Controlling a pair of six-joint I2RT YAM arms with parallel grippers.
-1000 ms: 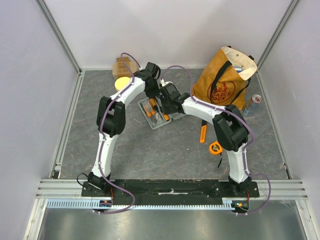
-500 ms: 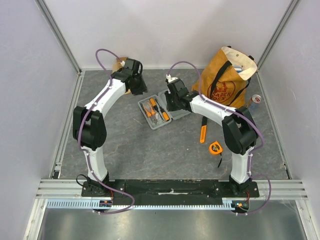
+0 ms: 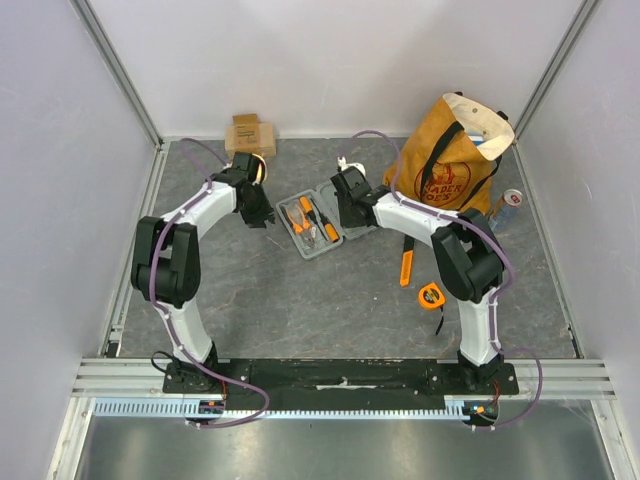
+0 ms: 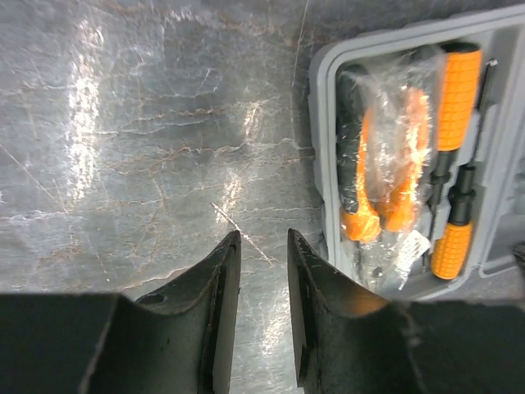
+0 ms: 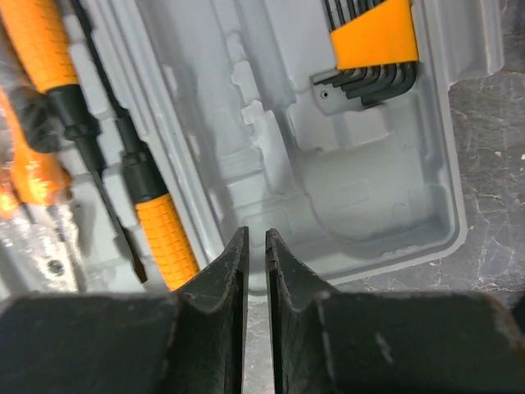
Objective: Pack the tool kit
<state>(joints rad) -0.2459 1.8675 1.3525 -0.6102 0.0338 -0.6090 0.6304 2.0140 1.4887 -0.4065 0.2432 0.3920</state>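
The tool kit's grey case [image 3: 312,250] lies open on the dark floor. In the left wrist view its left half [image 4: 324,123] holds plastic-wrapped orange pliers [image 4: 381,176] and orange-handled screwdrivers [image 4: 458,86]. My left gripper [image 4: 262,238] hovers just left of the case, open, with only floor between its fingers. In the right wrist view the other half [image 5: 369,189] holds hex keys [image 5: 373,41] in an orange clip, with bare moulded slots below them. My right gripper [image 5: 255,236] hangs over the case's near rim. Its jaws are a narrow slit apart, holding nothing.
An orange-brown tote bag [image 3: 450,160] stands back right with a can [image 3: 508,207] beside it. An orange utility knife [image 3: 407,268] and a tape measure [image 3: 432,295] lie right of the case. A cardboard box [image 3: 250,133] sits at the back wall.
My left arm left the case, swung to the back left, then came down beside the case's left edge. The right gripper stayed over the case and its jaws narrowed.
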